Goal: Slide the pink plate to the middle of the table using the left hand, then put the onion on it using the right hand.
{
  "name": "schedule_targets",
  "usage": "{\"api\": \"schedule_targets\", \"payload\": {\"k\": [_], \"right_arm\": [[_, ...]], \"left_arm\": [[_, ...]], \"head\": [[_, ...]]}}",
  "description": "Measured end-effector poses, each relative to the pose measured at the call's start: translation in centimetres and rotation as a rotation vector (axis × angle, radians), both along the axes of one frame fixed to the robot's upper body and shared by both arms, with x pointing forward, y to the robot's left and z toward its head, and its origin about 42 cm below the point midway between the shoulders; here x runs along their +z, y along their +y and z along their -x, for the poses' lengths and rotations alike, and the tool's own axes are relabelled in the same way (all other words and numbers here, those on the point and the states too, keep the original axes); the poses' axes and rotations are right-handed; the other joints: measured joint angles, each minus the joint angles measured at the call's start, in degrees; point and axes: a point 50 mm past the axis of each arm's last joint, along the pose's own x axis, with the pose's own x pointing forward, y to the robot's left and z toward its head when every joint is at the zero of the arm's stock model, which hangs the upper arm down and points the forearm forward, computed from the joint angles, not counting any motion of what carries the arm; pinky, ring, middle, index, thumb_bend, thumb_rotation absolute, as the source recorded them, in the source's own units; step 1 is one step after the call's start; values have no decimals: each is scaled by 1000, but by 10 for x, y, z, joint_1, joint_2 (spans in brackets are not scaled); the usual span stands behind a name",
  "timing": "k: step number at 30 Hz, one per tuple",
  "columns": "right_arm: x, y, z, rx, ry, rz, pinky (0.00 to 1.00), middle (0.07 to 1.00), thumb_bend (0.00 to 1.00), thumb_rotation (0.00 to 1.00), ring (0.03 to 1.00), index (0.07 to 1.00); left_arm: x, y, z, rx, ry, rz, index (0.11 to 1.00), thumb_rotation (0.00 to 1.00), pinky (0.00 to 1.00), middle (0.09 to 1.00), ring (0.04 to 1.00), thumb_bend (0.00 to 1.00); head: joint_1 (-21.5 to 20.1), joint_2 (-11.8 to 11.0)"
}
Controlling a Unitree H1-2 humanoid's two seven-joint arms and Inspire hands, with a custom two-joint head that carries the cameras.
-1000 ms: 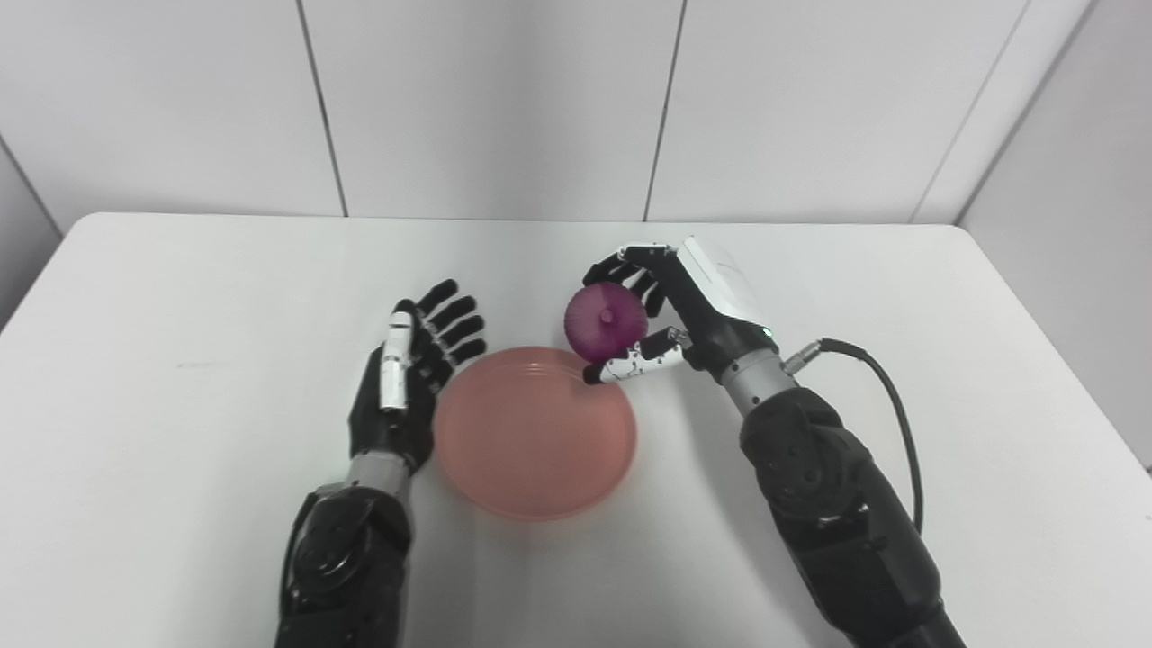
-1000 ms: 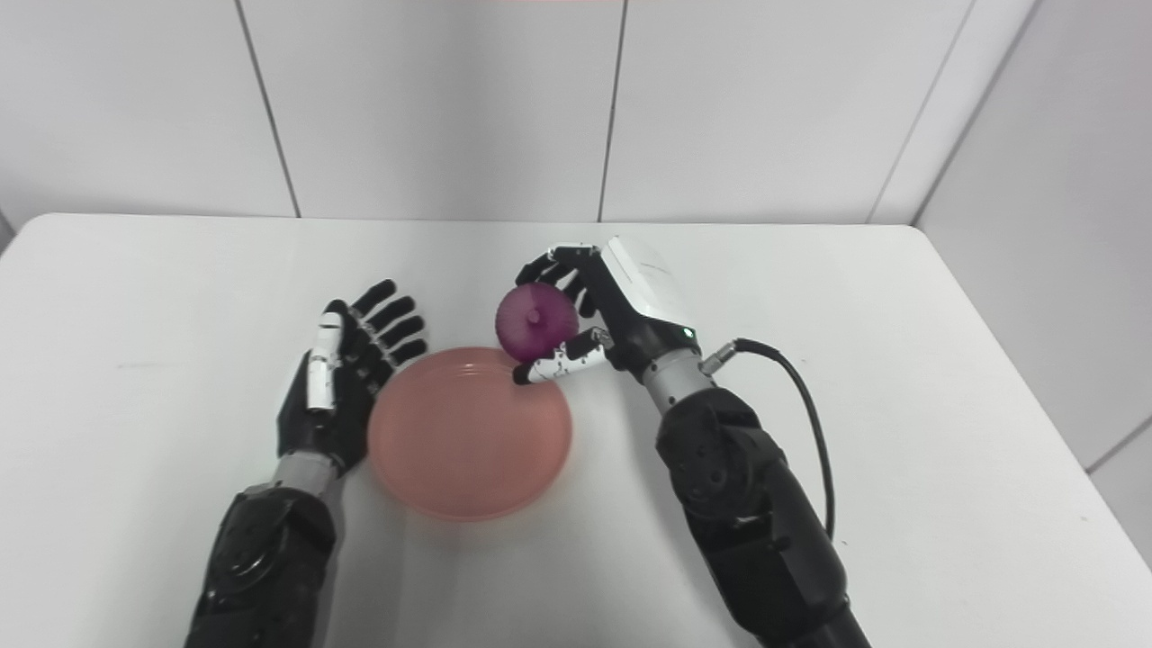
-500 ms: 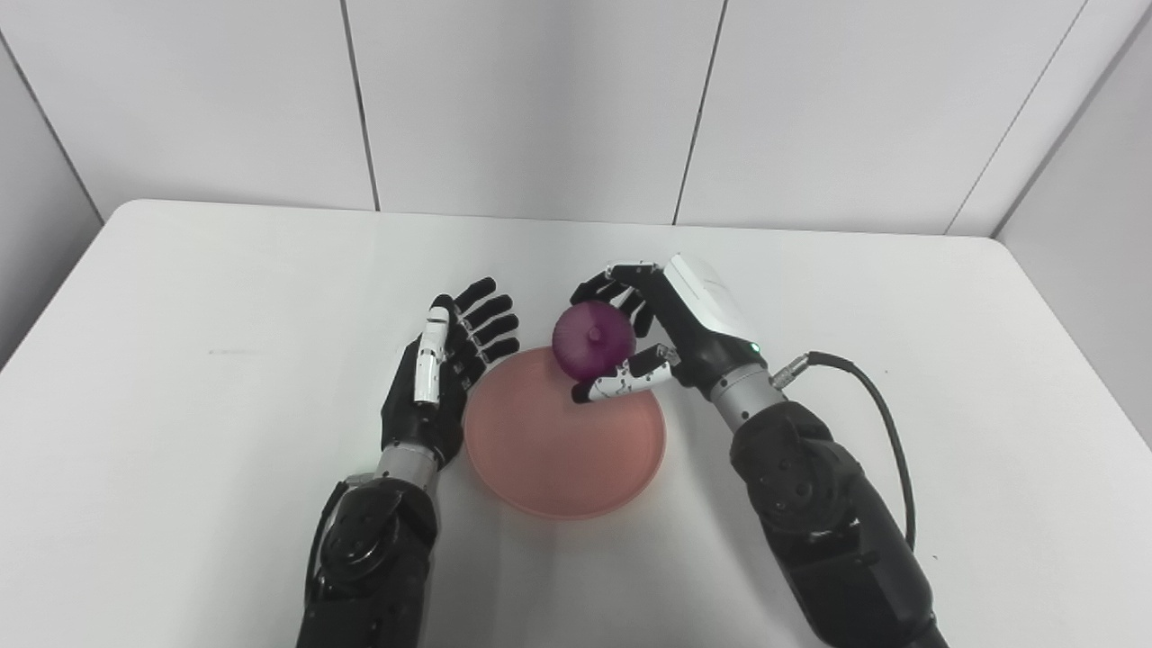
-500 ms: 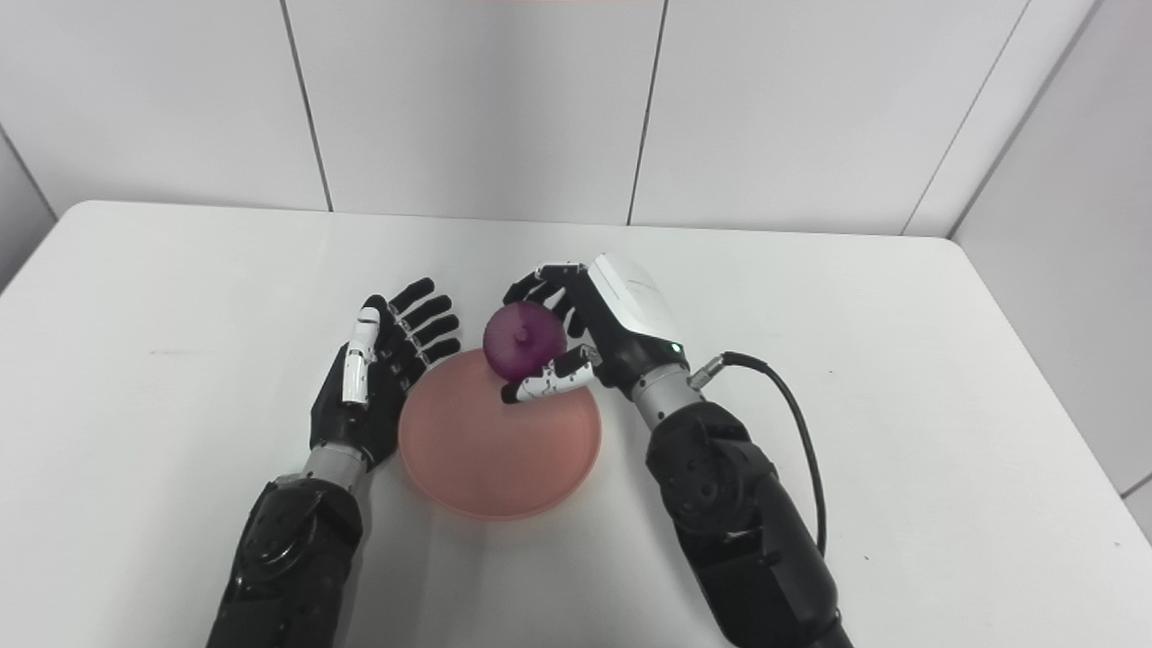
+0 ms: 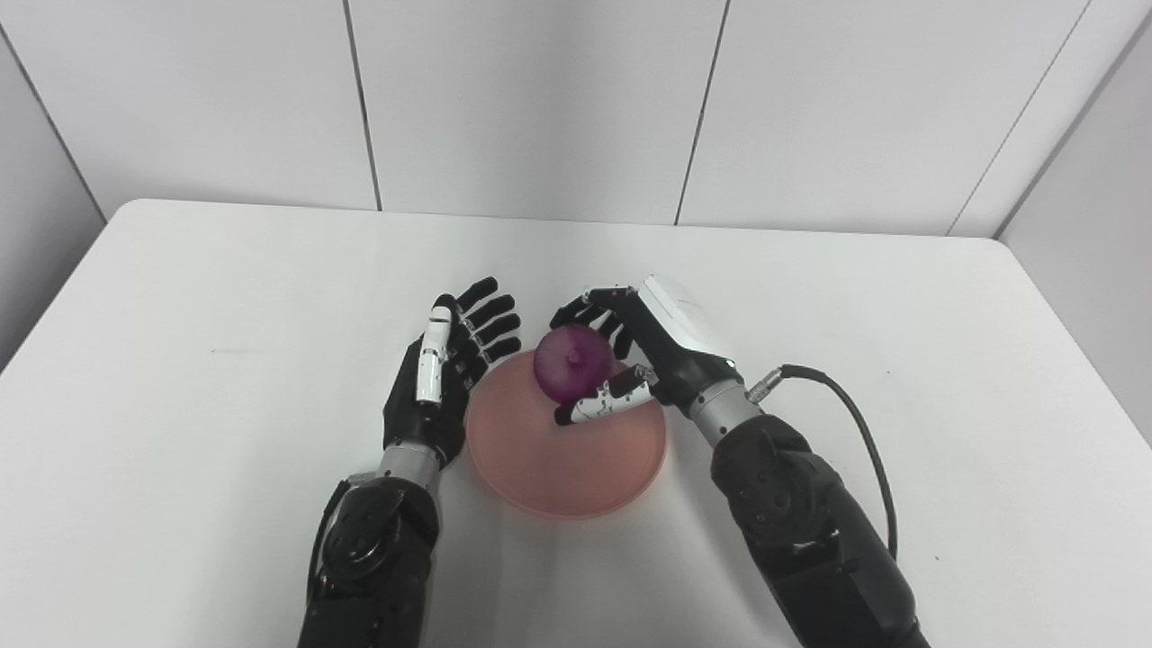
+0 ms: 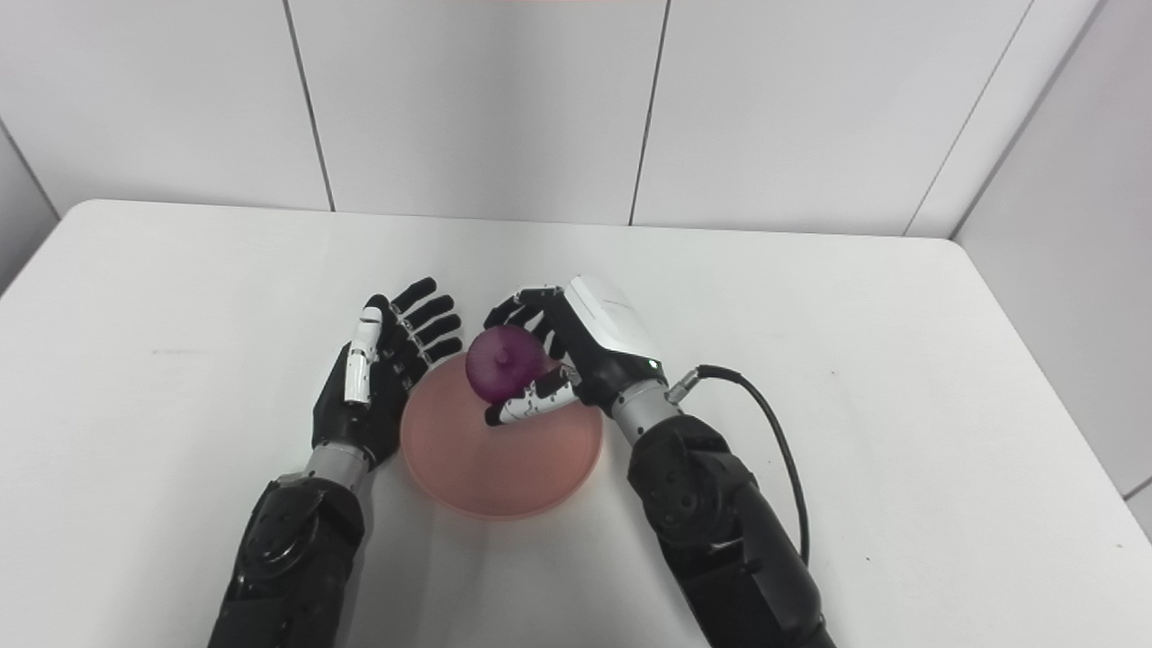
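Gripping the onion (image 5: pixel 573 364) in my right hand (image 5: pixel 643 346), I hold it over the pink plate's (image 5: pixel 576 459) far rim; my left hand (image 5: pixel 441 378) rests beside the plate, fingers spread, holding nothing.

A white table (image 5: pixel 225 360) stands before a pale paneled wall (image 5: pixel 531 99), apparently touching.

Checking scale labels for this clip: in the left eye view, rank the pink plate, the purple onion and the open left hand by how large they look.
1. Round pink plate, clearly largest.
2. Black left hand, open beside the plate's left rim; long but narrow.
3. Round purple onion, smallest, partly covered by the right hand holding it over the plate; being raised toward the camera may slightly enlarge it.
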Motion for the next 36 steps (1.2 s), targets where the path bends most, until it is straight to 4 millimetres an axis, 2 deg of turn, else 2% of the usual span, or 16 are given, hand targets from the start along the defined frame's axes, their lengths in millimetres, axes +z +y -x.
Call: {"api": "schedule_targets", "payload": {"k": [13, 29, 36], "right_arm": [[-22, -1, 0, 0, 66, 16, 353, 545, 522, 144, 452, 490], [-37, -2, 3, -4, 113, 27, 356, 547, 521, 143, 450, 490], [-38, -1, 4, 3, 110, 29, 362, 560, 522, 143, 461, 490]], "left_arm": [[0, 0, 0, 0, 1, -1, 747, 1000, 725, 760, 755, 377], [1, 0, 0, -1, 1, -1, 754, 1000, 717, 766, 759, 378], [2, 0, 0, 5, 4, 0, 750, 1000, 709, 762, 755, 374]], "head": [[-1, 4], [-1, 6], [-1, 7]]}}
